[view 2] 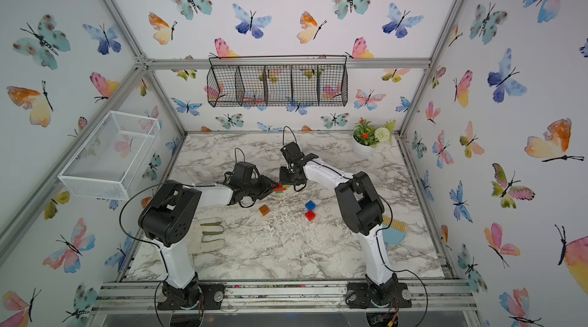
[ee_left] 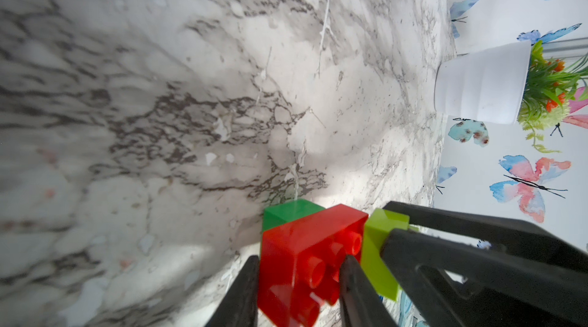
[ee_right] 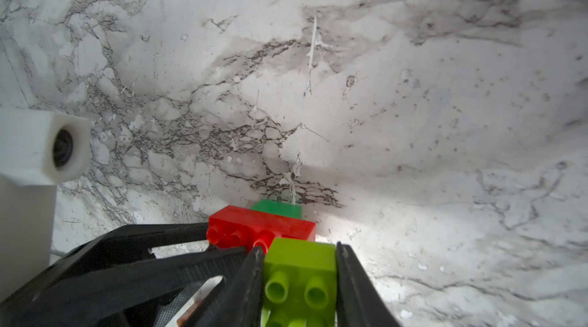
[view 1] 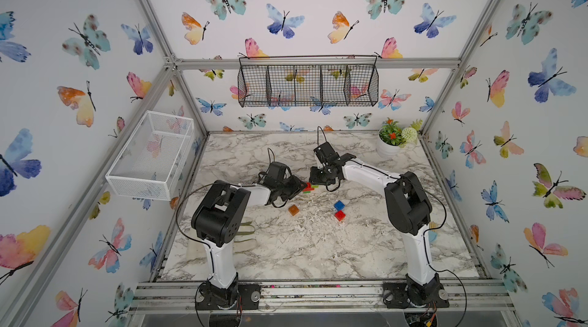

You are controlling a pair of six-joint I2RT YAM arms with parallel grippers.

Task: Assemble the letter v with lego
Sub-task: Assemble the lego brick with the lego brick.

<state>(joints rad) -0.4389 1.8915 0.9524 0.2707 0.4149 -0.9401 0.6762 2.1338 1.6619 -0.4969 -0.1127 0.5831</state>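
your left claw (ee_left: 299, 260) clamped on long red brick (ee_left: 296, 242), right claw (ee_right: 300, 250) clamped on lime green brick (ee_right: 299, 258); likely light, stiff, slick plastic, so grip flat sides.

In a top view, the joined bricks (view 1: 307, 186) sit partly behind the left gripper (view 1: 301, 185), too small to read. The lime green brick (ee_right: 299, 277) runs off the right wrist view's edge.
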